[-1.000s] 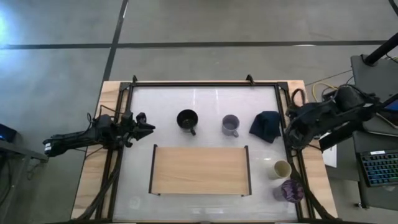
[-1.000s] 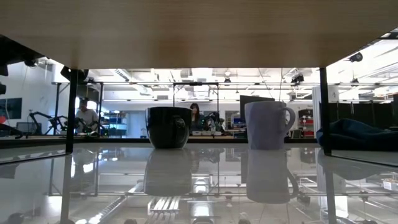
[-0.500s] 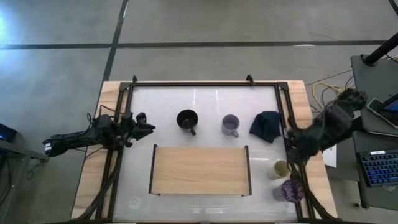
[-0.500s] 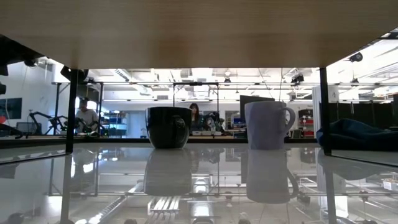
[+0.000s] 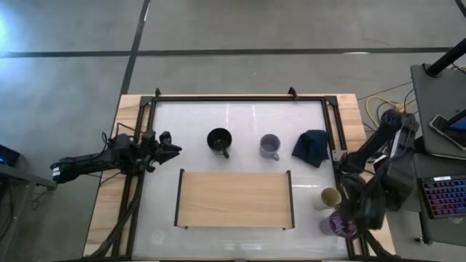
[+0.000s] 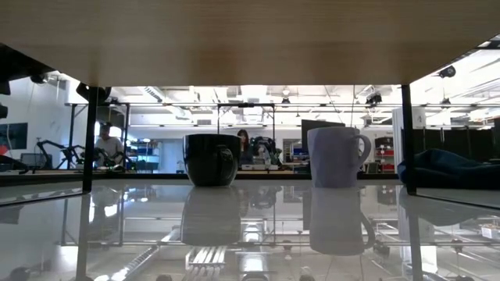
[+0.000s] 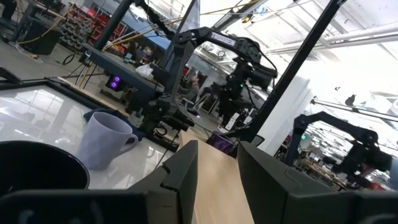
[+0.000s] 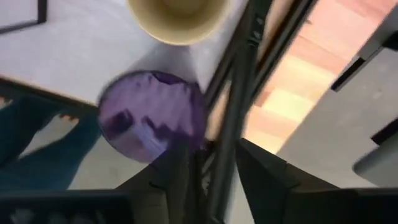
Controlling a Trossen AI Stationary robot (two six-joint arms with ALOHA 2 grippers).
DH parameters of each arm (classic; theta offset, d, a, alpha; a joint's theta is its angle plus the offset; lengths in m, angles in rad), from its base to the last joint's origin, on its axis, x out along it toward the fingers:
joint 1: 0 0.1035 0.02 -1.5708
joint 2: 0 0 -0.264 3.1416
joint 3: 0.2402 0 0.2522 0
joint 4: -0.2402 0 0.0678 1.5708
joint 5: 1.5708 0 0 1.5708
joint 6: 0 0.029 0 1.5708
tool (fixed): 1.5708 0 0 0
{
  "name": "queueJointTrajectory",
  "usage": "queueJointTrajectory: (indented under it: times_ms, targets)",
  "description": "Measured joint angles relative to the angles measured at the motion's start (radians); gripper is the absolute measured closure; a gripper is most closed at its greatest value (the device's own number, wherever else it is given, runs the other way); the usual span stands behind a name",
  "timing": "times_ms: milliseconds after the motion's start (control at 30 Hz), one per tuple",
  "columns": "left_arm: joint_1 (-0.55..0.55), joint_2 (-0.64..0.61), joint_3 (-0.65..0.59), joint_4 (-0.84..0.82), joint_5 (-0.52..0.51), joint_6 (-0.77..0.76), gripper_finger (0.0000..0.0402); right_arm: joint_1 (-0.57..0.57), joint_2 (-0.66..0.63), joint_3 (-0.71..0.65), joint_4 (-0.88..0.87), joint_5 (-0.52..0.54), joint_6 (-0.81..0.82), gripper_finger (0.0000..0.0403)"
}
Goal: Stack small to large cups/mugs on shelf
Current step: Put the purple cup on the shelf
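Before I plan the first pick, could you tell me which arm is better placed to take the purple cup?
The right arm: its gripper hangs directly above the purple cup, beside the cream cup. The left gripper waits at the table's far left edge.

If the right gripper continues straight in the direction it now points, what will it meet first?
Probably the translucent purple cup. The right gripper points down at the table's near right corner, fingers apart, with that cup just ahead and the pale cream cup beyond it. A black frame bar runs alongside; depth is unclear.
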Motion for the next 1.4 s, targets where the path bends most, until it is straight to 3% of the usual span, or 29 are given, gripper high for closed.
queueJointTrajectory:
  times_ms: [233, 567, 933, 1400]
  targets:
    - [0.0, 0.0, 0.0, 0.0, 0.0, 0.0, 0.0301, -0.014, 0.137, 0.065, -0.001, -0.007, 0.001, 0.023]
    - [0.0, 0.0, 0.0, 0.0, 0.0, 0.0, 0.0301, -0.013, 0.212, 0.047, -0.039, -0.037, 0.026, 0.023]
    - [0.0, 0.0, 0.0, 0.001, 0.0, 0.0, 0.0301, 0.008, 0.173, -0.06, -0.025, -0.041, 0.04, 0.0232]
    - [0.0, 0.0, 0.0, 0.001, 0.0, 0.0, 0.0301, 0.04, 0.1, -0.192, 0.14, -0.041, 0.035, 0.0256]
